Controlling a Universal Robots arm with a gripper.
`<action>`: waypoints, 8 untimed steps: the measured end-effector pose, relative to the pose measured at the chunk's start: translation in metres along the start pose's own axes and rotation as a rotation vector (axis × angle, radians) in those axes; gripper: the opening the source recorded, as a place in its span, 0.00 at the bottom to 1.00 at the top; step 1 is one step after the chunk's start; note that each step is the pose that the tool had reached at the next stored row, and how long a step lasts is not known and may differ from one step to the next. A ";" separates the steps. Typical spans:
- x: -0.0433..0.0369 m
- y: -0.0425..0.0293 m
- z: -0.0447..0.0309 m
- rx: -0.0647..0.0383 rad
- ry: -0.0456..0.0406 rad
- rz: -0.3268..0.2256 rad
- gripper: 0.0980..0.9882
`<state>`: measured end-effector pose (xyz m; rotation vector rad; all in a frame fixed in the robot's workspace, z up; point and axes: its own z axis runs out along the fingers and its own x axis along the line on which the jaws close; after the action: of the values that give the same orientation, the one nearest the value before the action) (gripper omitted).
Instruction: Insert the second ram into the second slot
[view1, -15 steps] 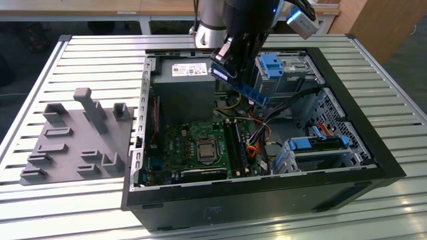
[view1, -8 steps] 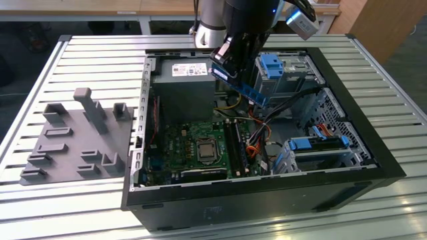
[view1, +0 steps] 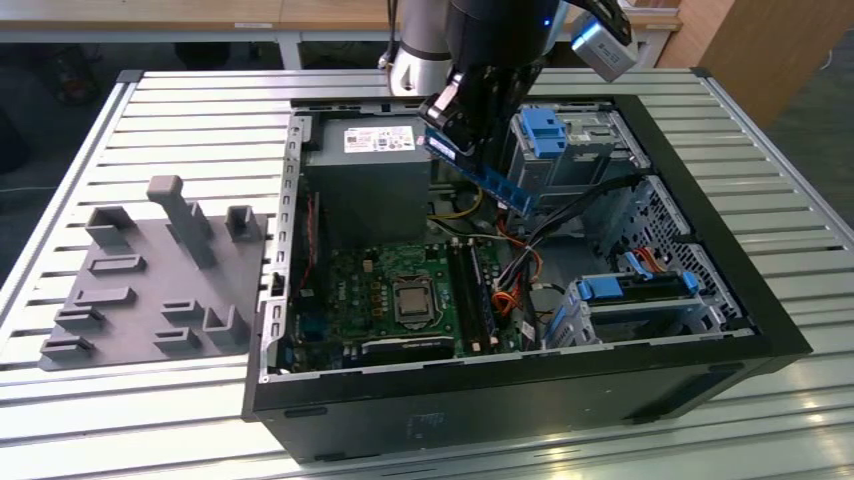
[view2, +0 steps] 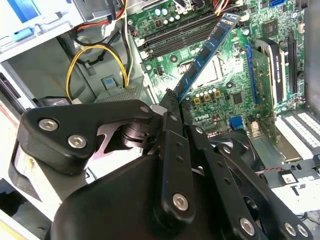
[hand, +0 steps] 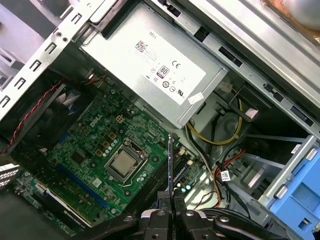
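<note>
one blue ram stick (view1: 497, 185) hangs tilted over the open computer case (view1: 754, 300) on the slatted desk (view1: 200, 110), its upper end pinched tight in the pincer (view2: 170, 98). its free lower end is above the memory slots (view1: 467, 285) beside the processor socket (view1: 411, 297), clear of the green board (view1: 354, 290), near the drive cage with the blue latch

The arm (view1: 424, 45) has a silver-grey tube and a black wrist with a blue light. The black gripper (view2: 171, 100) has jointed links with silver screws.
</note>
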<state>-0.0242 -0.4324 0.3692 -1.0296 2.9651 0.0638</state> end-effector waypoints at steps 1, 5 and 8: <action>0.0000 0.0000 0.0000 0.000 -0.0001 0.004 0.04; 0.0000 0.0000 0.0000 0.000 -0.0008 0.020 0.04; 0.0000 0.0000 0.0000 0.000 -0.0012 0.033 0.04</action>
<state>-0.0242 -0.4324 0.3691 -0.9810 2.9808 0.0637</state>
